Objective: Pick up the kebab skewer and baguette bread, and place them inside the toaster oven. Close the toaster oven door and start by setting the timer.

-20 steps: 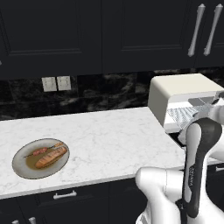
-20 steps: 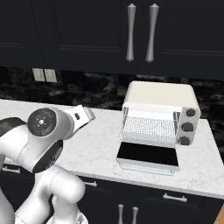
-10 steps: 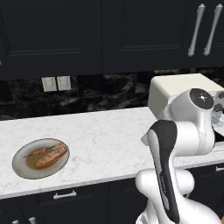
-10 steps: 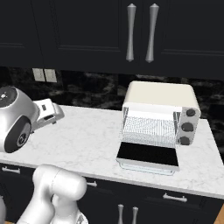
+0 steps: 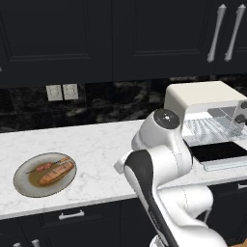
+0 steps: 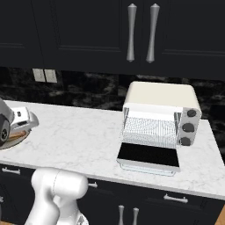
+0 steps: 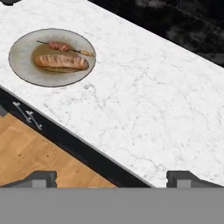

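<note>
- The counter [image 5: 96,144] is white marble and carries everything: the toaster oven [image 6: 160,112] stands at its right end against the back wall, the plate [image 5: 21,181] lies near its left front edge.
- The arm [image 5: 159,164] has swung in the last second — away from the oven and round toward the left half of the counter, so the hand camera now looks down at the plate. I take this as the start of the reach for the first pick; nothing has been lifted yet.
- The toaster oven door [image 6: 148,156] lies folded down flat toward the front edge, wire rack bare behind it (ready to be loaded, then).
- The gripper [image 7: 111,177] hangs over the counter's front edge, well apart from the plate; its jaws stand wide apart, holding nothing.
- The baguette bread [image 7: 61,62] lies in the middle of the plate, long axis roughly along the counter's length.
- The kebab skewer [image 7: 63,47] lies just beside the bread on the back-wall side — nearly parallel to it, its meat chunks toward the left end and its bare stick pointing toward the oven end.
</note>
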Available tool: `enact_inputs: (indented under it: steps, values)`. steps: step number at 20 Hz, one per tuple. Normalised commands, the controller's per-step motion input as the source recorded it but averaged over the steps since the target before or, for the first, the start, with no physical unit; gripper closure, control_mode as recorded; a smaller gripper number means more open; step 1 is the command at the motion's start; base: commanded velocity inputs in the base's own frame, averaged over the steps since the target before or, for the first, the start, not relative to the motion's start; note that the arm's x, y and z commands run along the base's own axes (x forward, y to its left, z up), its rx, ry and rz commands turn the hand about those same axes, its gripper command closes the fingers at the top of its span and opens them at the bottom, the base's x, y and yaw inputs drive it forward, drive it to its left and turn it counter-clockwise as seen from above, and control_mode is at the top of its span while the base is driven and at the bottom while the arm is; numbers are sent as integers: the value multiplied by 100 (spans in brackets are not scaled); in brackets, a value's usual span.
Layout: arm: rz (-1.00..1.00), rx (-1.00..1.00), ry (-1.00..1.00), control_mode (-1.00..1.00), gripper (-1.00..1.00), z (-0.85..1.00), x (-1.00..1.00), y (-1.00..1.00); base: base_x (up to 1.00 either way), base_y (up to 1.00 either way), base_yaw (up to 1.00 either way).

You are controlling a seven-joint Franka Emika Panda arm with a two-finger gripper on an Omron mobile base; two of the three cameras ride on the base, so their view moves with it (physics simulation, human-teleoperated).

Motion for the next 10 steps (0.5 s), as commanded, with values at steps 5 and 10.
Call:
enact_inputs:
  steps: [5, 10]
  values:
    - [29, -2, 15, -100, -100, -4, 31, 96, 0, 0, 0]
    - [47, -14, 7, -100, -100, -14, 34, 83, 0, 0, 0]
